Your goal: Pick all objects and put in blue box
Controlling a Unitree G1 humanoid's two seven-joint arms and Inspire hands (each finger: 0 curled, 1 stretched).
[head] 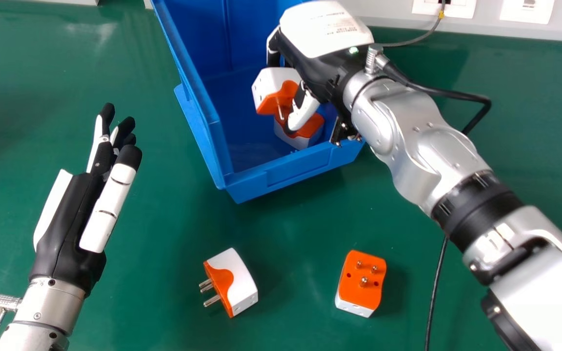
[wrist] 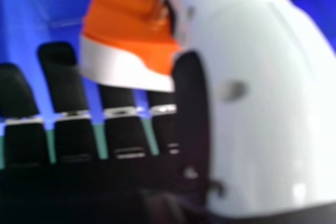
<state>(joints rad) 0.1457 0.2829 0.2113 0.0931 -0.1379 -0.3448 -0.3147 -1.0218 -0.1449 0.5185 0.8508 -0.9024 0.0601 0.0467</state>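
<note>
Here, the right hand (head: pixel 312 66) pinches an adapter (head: pixel 269 87); head view adds two table adapters (head: pixel 239 285).

We see a glossy green worktop (head: pixel 164 243) spreading to either side of the right fingers (head: pixel 273 54); beyond them, a pale wall panel (head: pixel 486 28) carries white sockets (head: pixel 525 11), a thin grey cable (head: pixel 415 41) running to one.

Nothing legible. Faint small print (head: pixel 343 30) on the white back cover (head: pixel 310 31) of my right hand (head: pixel 317 73), toward 1 o'clock in the head view; too tiny for me to read.
</note>
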